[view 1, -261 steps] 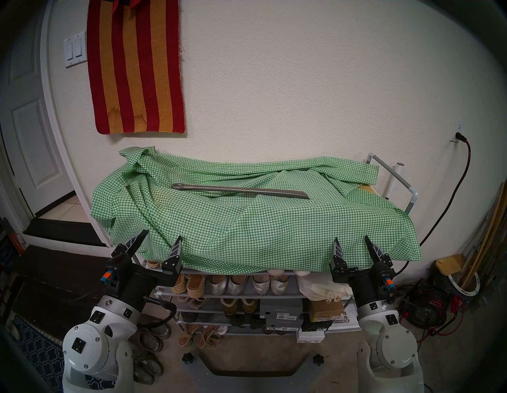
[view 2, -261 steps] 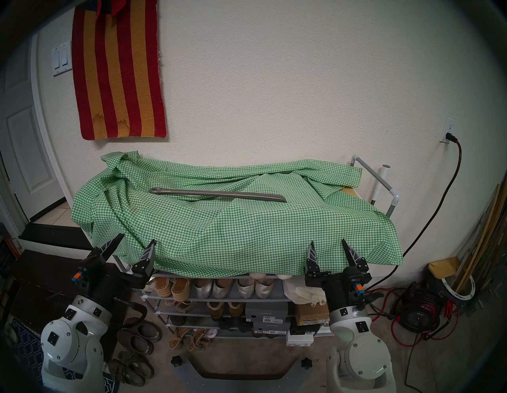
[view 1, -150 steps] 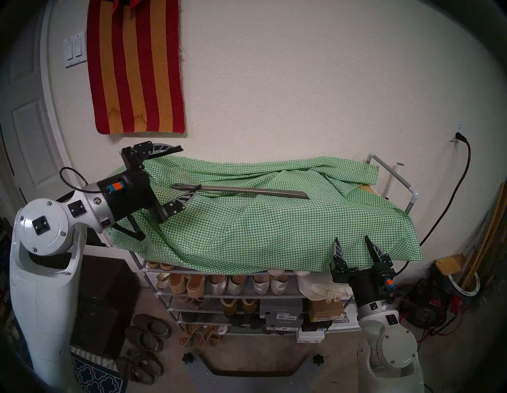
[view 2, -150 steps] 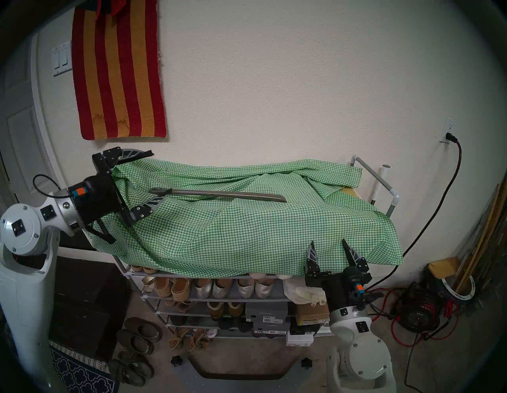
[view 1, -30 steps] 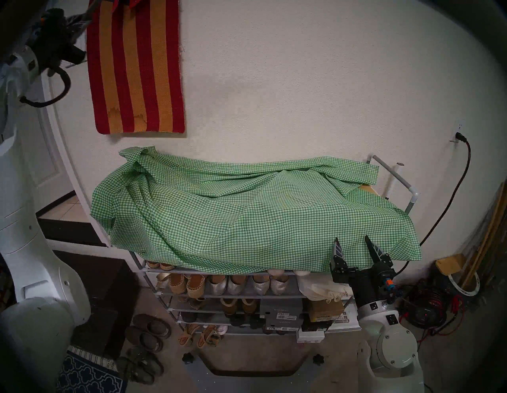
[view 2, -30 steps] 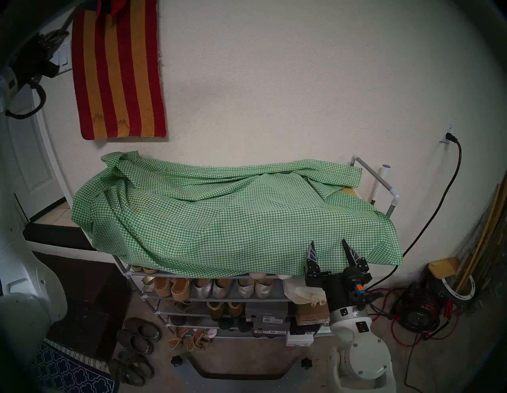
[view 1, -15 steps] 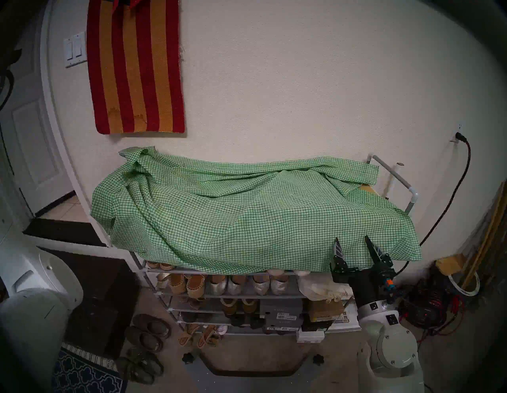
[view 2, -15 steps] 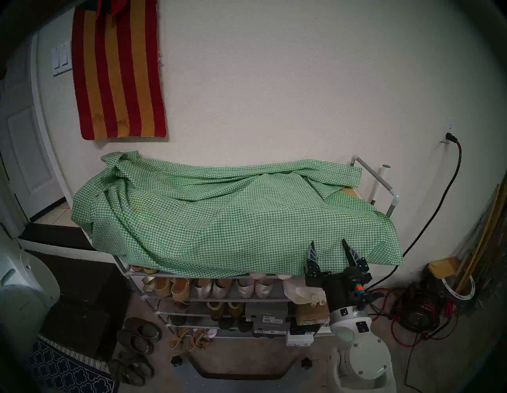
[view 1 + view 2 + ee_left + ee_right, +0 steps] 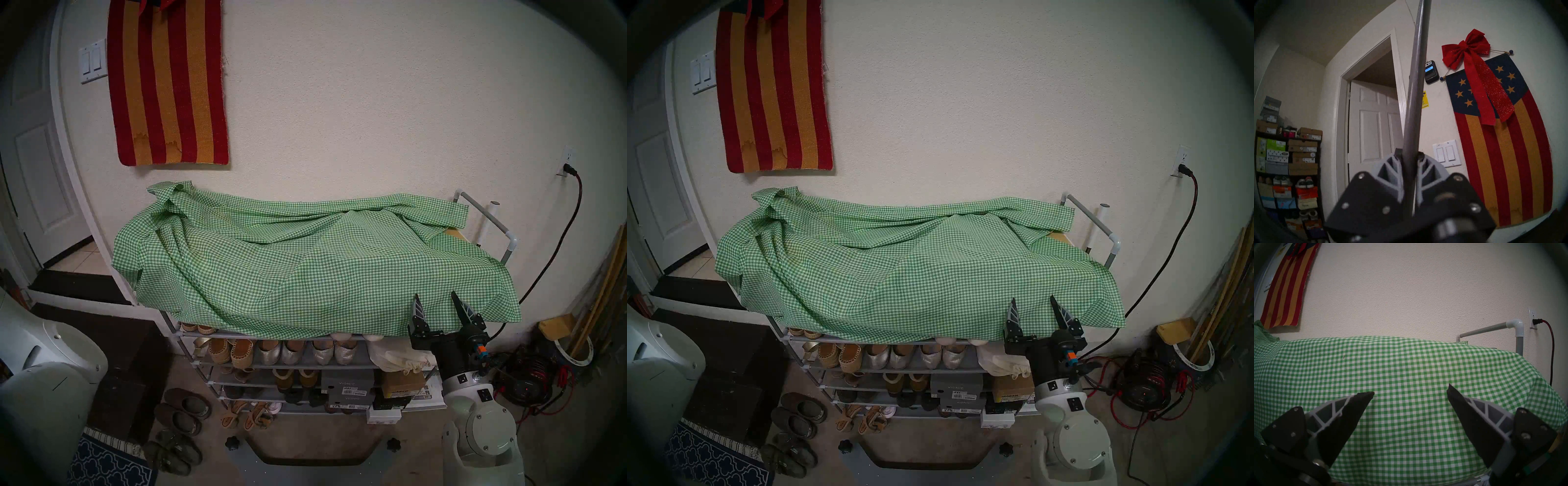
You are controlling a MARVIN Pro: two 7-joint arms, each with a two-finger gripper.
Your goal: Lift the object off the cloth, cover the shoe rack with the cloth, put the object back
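The grey shoehorn [image 9: 1415,95] stands clamped between the closed fingers of the left hand [image 9: 1409,154], held up off to the left of the shoe rack, its long blade rising past the doorway [image 9: 1373,108] and out of the top of the wrist view; the head views do not show this hand at all

The checked cloth [image 9: 305,271] lies bunched on top of the shoe rack [image 9: 291,365], its near hem stopping at the top tier, so the shoes [image 9: 288,351] on the lower shelves are uncovered and the covering step looks not yet begun

The right hand [image 9: 436,300] waits open, empty, close in front of the cloth's near right edge

Risks, as a judgement: the long blade sticks far beyond the grip, so any swing could strike the door frame, the light switch [image 9: 1446,153] or the striped wall hanging [image 9: 1508,152], and a grip near one end may let it pivot or slip. Pulling the cloth with one hand could drag it askew or snag it on the raised side rail [image 9: 488,220] at the far right

Open room lies in front of the rack; the wall closes the far side, and loose shoes [image 9: 183,412] and cables [image 9: 543,400] crowd the floor at either end
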